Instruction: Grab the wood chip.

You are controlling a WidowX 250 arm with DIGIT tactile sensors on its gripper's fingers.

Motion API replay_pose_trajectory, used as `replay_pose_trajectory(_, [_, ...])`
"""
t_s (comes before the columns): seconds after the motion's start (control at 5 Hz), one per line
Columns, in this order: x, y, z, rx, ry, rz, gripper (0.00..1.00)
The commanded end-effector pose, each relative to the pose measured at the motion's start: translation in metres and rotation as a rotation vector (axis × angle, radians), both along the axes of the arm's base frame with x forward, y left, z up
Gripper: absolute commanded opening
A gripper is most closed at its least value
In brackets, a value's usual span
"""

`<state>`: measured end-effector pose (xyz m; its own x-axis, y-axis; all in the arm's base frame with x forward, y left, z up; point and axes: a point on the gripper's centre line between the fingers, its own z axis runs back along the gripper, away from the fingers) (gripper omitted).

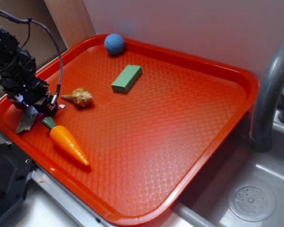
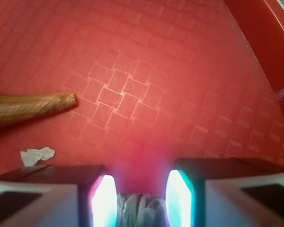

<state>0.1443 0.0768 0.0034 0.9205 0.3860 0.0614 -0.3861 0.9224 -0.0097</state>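
The black end effector (image 1: 32, 112) had clamped the ragged grey-brown wood chip (image 1: 27, 120) between its fingers above the red tray (image 1: 189, 118), so the grab looked done.

Wood chip (image 1: 27, 121) in pincer (image 1: 34, 112), left of carrot (image 1: 68, 142), on tray (image 1: 189, 156)
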Motion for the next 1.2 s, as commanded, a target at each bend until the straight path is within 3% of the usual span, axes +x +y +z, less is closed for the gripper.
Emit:
replay_pose_trajectory(0.0, [-0.012,-0.02,0.029,-0.008,0.052,-0.168,0.0])
replay_pose_trajectory(0.2, [-0.008,-0.023,0.06,-0.02,-0.017,-0.193,0.0])
replay_pose_trajectory(0.6, [0.003,-0.024,0.09,-0.007,-0.059,-0.224,0.0])
replay_pose_trajectory(1.0, [0.024,-0.065,0.162,0.043,-0.138,-0.36,0.0])
